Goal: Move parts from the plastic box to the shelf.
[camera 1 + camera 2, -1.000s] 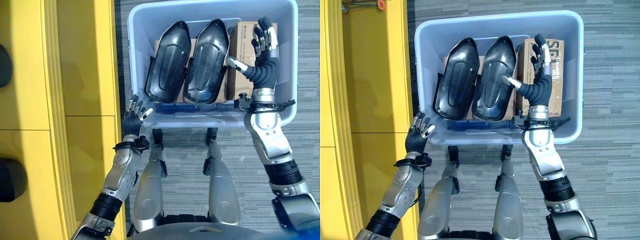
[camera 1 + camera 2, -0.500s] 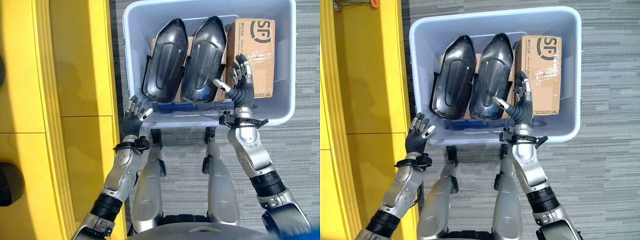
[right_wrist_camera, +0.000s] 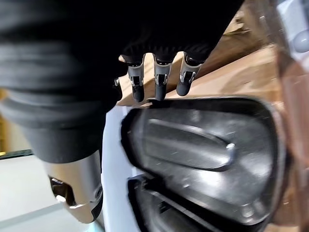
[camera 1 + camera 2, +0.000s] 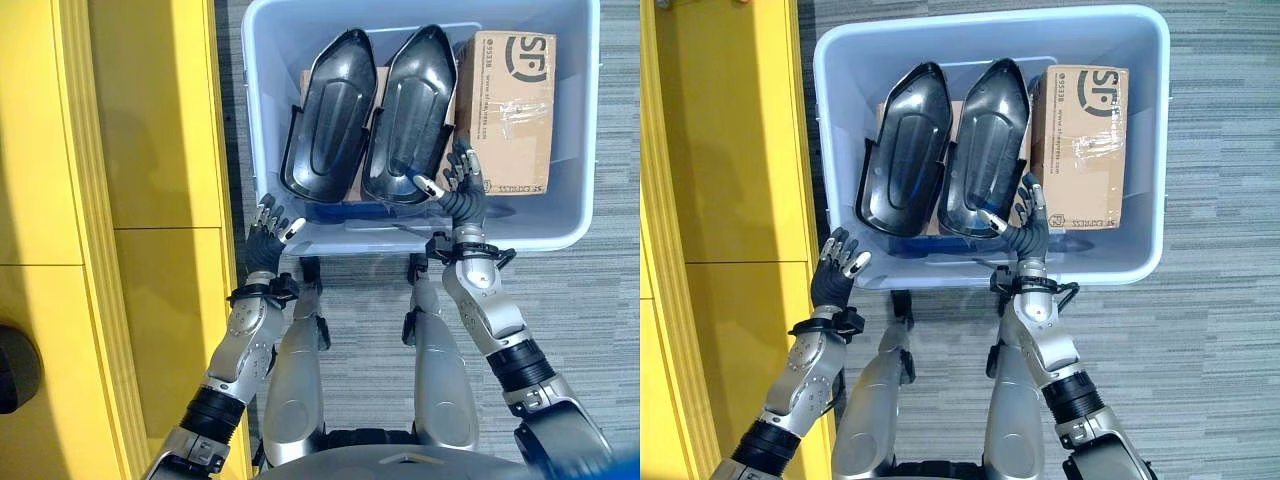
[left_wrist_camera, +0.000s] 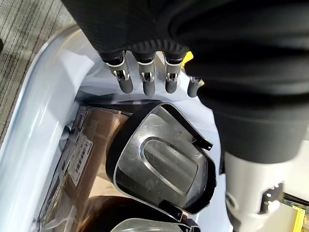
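Right hand [image 4: 462, 190] hovered with fingers spread and empty over the plastic box [image 4: 268, 120], which held two black parts [image 4: 328, 135] and one printed, labelled cardboard carton [image 4: 510, 110]; left hand [image 4: 266, 232] open outside.

Grey striped carpet [image 4: 600, 330], dark round object [image 4: 12, 370] at far left

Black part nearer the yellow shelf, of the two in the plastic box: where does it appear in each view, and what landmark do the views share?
Left eye view: black part, on the left inside the plastic box.
Right eye view: again leftmost in the box.
Left wrist view: mid-picture, past the fingers of the left hand.
Right wrist view: cut off at the picture's edge.
Shared landmark: the second black part lying beside it.
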Motion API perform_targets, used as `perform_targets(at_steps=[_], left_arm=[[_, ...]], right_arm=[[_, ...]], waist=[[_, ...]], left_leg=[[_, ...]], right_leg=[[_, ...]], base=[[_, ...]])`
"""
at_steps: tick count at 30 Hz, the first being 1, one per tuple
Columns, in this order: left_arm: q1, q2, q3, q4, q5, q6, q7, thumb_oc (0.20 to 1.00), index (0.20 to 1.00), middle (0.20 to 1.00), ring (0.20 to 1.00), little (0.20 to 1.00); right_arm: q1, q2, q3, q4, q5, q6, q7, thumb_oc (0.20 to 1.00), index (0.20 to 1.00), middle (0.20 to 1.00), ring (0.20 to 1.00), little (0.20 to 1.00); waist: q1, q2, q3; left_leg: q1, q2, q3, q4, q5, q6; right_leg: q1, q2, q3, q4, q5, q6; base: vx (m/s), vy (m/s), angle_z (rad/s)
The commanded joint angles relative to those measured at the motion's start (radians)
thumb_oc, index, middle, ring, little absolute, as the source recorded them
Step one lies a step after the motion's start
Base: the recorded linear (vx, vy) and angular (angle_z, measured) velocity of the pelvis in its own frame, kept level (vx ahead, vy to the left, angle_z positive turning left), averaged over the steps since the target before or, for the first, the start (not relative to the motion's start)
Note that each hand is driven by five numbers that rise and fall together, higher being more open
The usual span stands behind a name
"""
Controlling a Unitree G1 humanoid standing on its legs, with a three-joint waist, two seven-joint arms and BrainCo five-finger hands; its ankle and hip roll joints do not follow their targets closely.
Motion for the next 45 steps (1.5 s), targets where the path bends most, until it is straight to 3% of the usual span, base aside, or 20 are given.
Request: perform_targets(at_steps=[1, 11, 23, 24, 26, 31, 45], left_arm=[[0.047, 0.041, 0.004, -0.070, 0.049, -0.042, 0.014, 1.000, 1.000, 1.000, 1.000, 1.000], [0.044, 0.046, -0.021, -0.064, 0.040, -0.053, 0.011, 1.000, 1.000, 1.000, 1.000, 1.000], [0.034, 0.056, -0.058, -0.080, 0.022, -0.068, -0.003, 1.000, 1.000, 1.000, 1.000, 1.000], [0.029, 0.061, -0.065, -0.086, 0.018, -0.072, -0.005, 1.000, 1.000, 1.000, 1.000, 1.000], [0.020, 0.062, -0.069, -0.090, 0.012, -0.076, -0.009, 1.000, 1.000, 1.000, 1.000, 1.000], [0.005, 0.066, -0.095, -0.093, -0.004, -0.081, -0.013, 1.000, 1.000, 1.000, 1.000, 1.000], [-0.039, 0.066, -0.117, -0.089, -0.012, -0.085, -0.003, 1.000, 1.000, 1.000, 1.000, 1.000]], right_arm=[[-0.030, 0.031, -0.024, -0.025, 0.033, -0.031, -0.033, 1.000, 1.000, 1.000, 1.000, 1.000], [-0.114, 0.029, -0.055, 0.116, 0.002, -0.015, -0.101, 1.000, 1.000, 1.000, 1.000, 1.000], [-0.338, -0.034, -0.073, 0.341, -0.016, 0.008, -0.152, 1.000, 1.000, 1.000, 1.000, 1.000], [-0.384, -0.050, -0.076, 0.399, -0.012, 0.011, -0.160, 1.000, 1.000, 1.000, 1.000, 1.000], [-0.430, -0.068, -0.076, 0.450, -0.004, 0.012, -0.160, 1.000, 1.000, 1.000, 1.000, 1.000], [-0.534, -0.114, -0.088, 0.601, 0.027, 0.014, -0.182, 1.000, 1.000, 1.000, 1.000, 1.000], [-0.624, -0.132, -0.049, 0.782, 0.035, 0.031, -0.170, 1.000, 1.000, 1.000, 1.000, 1.000]], waist=[[0.015, -0.001, -0.005], [0.029, 0.012, 0.008], [0.059, 0.035, 0.008], [0.066, 0.041, 0.008], [0.069, 0.043, 0.008], [0.076, 0.057, 0.008], [0.080, 0.074, 0.008]], left_leg=[[-0.049, -0.008, -0.017, 0.064, 0.009, 0.008], [-0.069, -0.010, -0.021, 0.064, 0.009, 0.010], [-0.140, -0.016, -0.034, 0.086, 0.002, 0.013], [-0.140, -0.019, -0.043, 0.095, -0.029, 0.008], [-0.183, -0.019, -0.038, 0.119, -0.014, 0.017], [-0.244, -0.021, -0.053, 0.183, -0.070, 0.016], [-0.327, -0.030, -0.064, 0.249, -0.102, 0.028]], right_leg=[[0.047, -0.054, 0.012, 0.078, -0.081, 0.076], [0.026, -0.053, 0.008, 0.083, -0.082, 0.076], [-0.041, -0.052, 0.003, 0.116, -0.094, 0.072], [-0.042, -0.051, 0.006, 0.126, -0.116, 0.076], [-0.080, -0.052, 0.009, 0.142, -0.102, 0.070], [-0.140, -0.052, 0.017, 0.201, -0.146, 0.068], [-0.214, -0.053, 0.024, 0.256, -0.178, 0.056]], base=[[0.00, 0.000, 0.00], [0.00, 0.000, 0.01], [0.02, -0.002, 0.00], [0.10, 0.018, 0.05], [0.01, 0.007, 0.02], [0.04, 0.011, 0.00], [0.02, 0.013, 0.03]])
